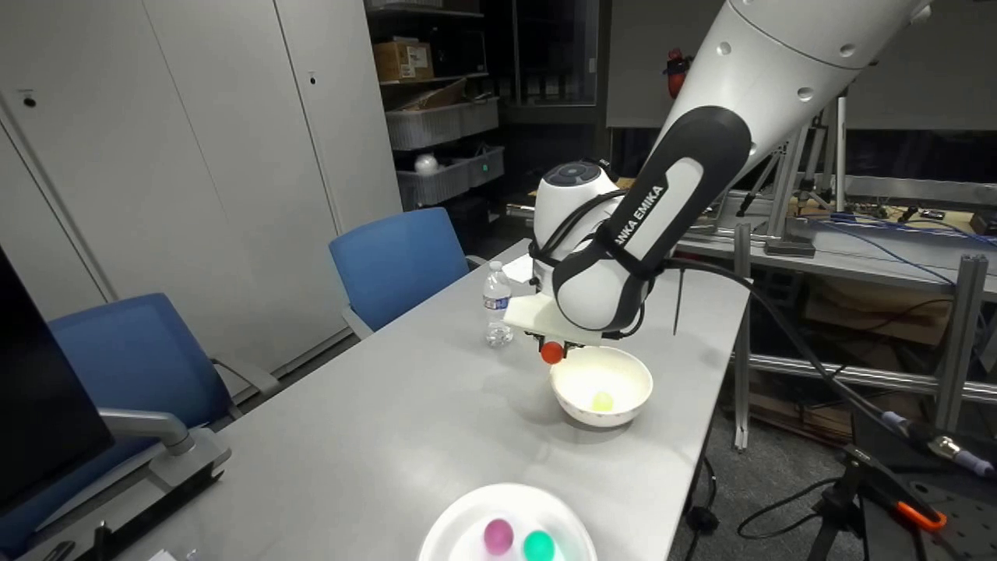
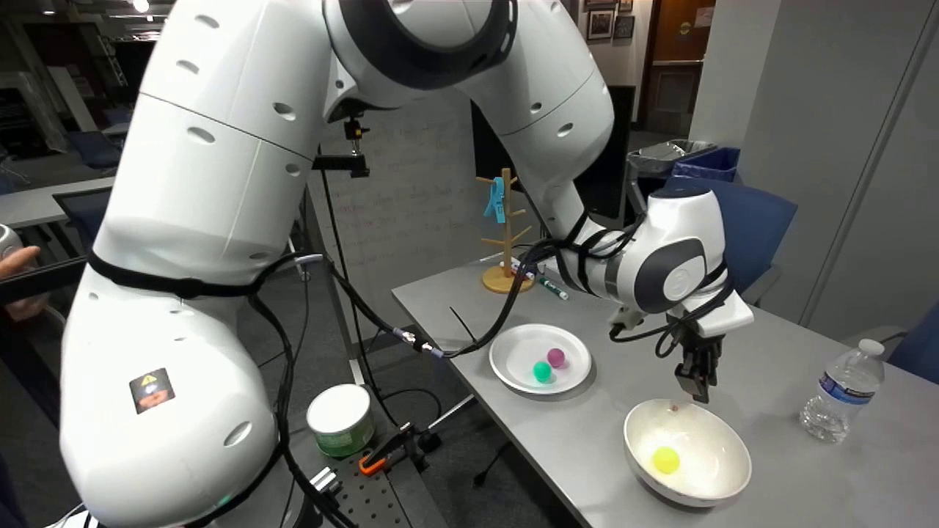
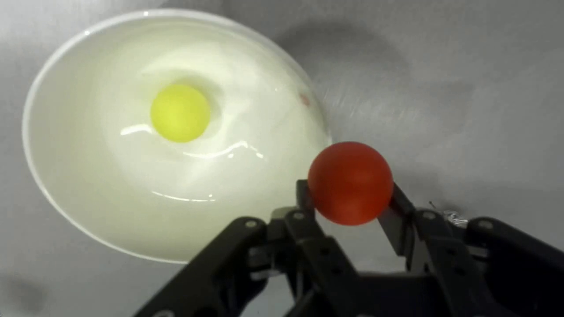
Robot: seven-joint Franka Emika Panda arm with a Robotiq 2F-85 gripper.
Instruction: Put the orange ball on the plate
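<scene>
My gripper (image 1: 562, 348) is shut on the orange ball (image 1: 552, 353) and holds it above the table by the bowl's rim. In the wrist view the fingers (image 3: 350, 196) press on both sides of the orange ball (image 3: 350, 176). In an exterior view the gripper (image 2: 697, 389) hides the ball. The plate (image 1: 456, 534) lies flat on the table, away from the gripper; it also shows in an exterior view (image 2: 513, 356). The plate holds a pink ball (image 2: 556, 358) and a teal ball (image 2: 542, 372).
The deeper white bowl (image 2: 715, 466) with a yellow ball (image 2: 666, 460) stands just beside and below the gripper. A water bottle (image 1: 497, 308) stands nearby. A wooden stand (image 2: 506, 238) and a marker (image 2: 554, 288) are beyond the plate. Cables (image 2: 513, 293) hang along the arm.
</scene>
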